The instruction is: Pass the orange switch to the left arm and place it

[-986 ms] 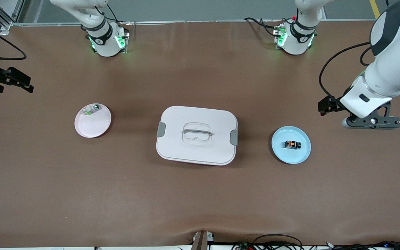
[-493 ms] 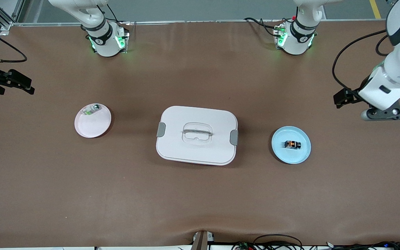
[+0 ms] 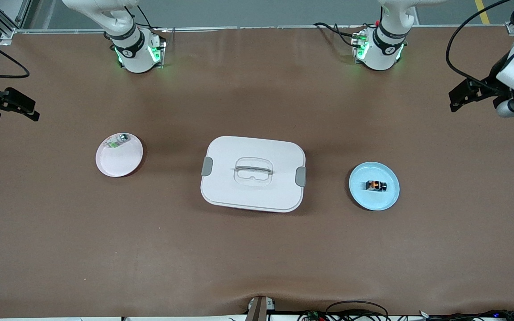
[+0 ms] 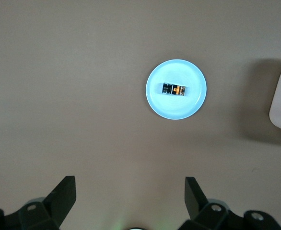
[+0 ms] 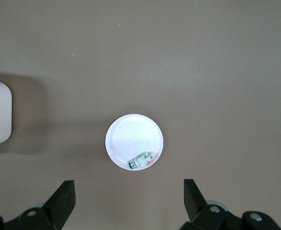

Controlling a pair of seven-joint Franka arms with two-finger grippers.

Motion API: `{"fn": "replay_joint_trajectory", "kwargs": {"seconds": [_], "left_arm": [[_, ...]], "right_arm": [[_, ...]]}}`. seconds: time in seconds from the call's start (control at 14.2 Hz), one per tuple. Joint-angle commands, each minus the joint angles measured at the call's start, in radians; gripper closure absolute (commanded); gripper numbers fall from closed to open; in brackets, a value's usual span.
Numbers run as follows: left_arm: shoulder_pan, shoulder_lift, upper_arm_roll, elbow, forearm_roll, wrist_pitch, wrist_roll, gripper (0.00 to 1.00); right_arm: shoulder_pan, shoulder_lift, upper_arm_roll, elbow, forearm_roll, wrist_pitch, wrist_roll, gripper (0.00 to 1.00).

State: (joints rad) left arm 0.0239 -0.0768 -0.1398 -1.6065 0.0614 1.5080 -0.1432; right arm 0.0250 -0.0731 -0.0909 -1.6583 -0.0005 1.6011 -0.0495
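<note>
**Operator:** Where is the orange switch?

**Describer:** Your orange switch (image 3: 376,185) lies on its side in the middle of a pale blue plate (image 3: 359,191), toward the left arm's end of the table (image 3: 257,249). It is a tiny black block with an orange band. Nothing touches it. In the left wrist view you see the same switch (image 4: 175,89) on the same plate (image 4: 159,105), well apart from the fingers.

**Operator:** And the box?

**Describer:** Your box (image 3: 253,174), white with grey side clips and a clear handle recessed in its lid, sits at the centre of the table, between the blue plate and a pale pink plate (image 3: 125,162). The pink plate lies toward the right arm's end and holds a small green-and-clear part (image 3: 117,141) near its rim. Each wrist view catches only an edge of the box.

**Operator:** Where are your hands, I mean mine?

**Describer:** Your left hand (image 4: 130,191) hangs high above bare table at the left arm's end, farther from the front camera than the blue plate; its fingers (image 4: 66,191) are spread wide and hold nothing. Your right hand (image 5: 128,194) hangs high above bare table at the right arm's end, well apart from the pink plate; it too is released and empty.
</note>
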Motion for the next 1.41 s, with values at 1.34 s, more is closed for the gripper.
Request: {"fn": "replay_joint_trajectory", "kwargs": {"seconds": [1.34], "left_arm": [[-0.078,-0.058,0.092,0.023,-0.066,-0.035,0.065,0.0]], "right_arm": [[0.003,0.018,-0.007,0.071,-0.009,-0.032,0.005,0.0]]}}
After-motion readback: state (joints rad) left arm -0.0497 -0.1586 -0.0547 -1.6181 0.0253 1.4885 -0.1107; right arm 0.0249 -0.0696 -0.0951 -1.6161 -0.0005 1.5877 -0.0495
